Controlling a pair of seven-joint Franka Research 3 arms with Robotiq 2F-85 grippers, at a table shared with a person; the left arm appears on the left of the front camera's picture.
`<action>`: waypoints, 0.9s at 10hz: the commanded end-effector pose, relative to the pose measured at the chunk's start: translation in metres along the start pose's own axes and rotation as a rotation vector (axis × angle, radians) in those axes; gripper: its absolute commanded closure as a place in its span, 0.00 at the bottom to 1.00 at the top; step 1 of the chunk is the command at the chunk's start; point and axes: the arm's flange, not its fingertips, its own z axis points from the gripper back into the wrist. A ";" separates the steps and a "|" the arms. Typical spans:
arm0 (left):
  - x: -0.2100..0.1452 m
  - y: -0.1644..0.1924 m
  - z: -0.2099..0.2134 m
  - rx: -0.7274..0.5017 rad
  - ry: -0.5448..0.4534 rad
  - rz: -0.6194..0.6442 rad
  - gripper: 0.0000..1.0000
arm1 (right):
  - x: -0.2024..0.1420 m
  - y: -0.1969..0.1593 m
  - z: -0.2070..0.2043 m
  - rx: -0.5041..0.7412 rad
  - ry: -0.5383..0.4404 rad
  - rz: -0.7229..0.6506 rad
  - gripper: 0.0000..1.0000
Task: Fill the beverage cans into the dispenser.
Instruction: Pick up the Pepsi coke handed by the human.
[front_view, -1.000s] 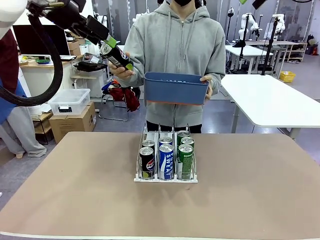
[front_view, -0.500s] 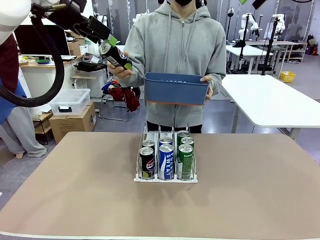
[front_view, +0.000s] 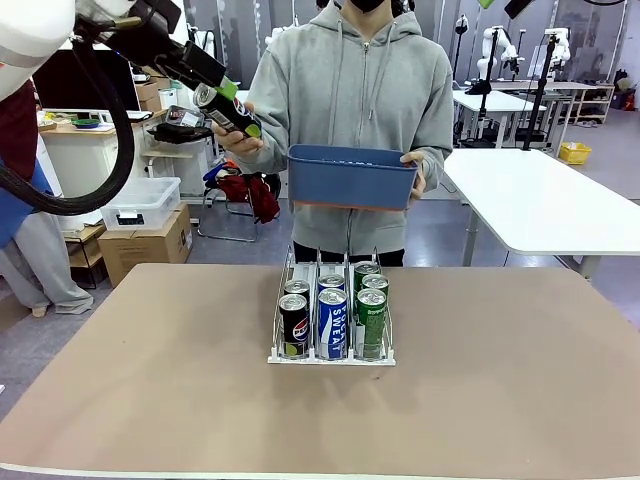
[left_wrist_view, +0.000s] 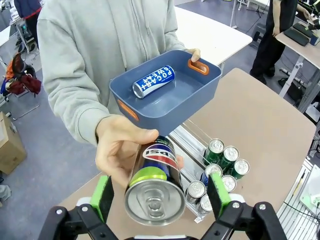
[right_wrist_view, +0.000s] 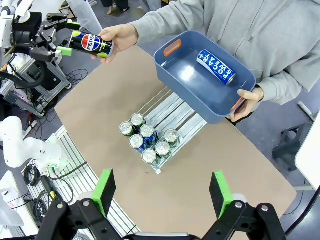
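Observation:
A person's hand (front_view: 232, 140) holds out a black can (front_view: 226, 108) with a red-blue logo. My left gripper (front_view: 239, 108) stands open around that can's top end. In the left wrist view the can (left_wrist_view: 155, 192) lies between my green pads (left_wrist_view: 102, 196) with a gap on each side. The dispenser (front_view: 331, 355) sits mid-table and holds several cans in three lanes: black (front_view: 293, 324), blue-white (front_view: 332, 322) and green (front_view: 371, 320). High above the table, my right gripper (right_wrist_view: 162, 195) is open and holds nothing.
The person's other hand holds a blue bin (front_view: 352, 176) above the dispenser's far end, with one blue-white can (left_wrist_view: 153, 81) lying inside. Bare brown tabletop (front_view: 150, 380) surrounds the dispenser. White tables and boxes stand beyond the far edge.
The hand-held black can and my left gripper have shifted slightly toward each other, with the can's top a little deeper between the fingers. The bin and the dispenser have not moved.

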 end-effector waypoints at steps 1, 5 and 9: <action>0.003 0.004 -0.010 0.012 0.016 -0.014 0.00 | -0.003 -0.001 0.001 0.005 0.005 -0.005 0.00; -0.002 0.006 -0.020 0.048 0.025 0.009 0.00 | -0.003 -0.001 0.001 0.005 0.005 -0.005 0.00; -0.002 0.007 -0.020 0.015 0.023 0.012 0.00 | -0.003 -0.001 0.001 0.005 0.005 -0.005 0.00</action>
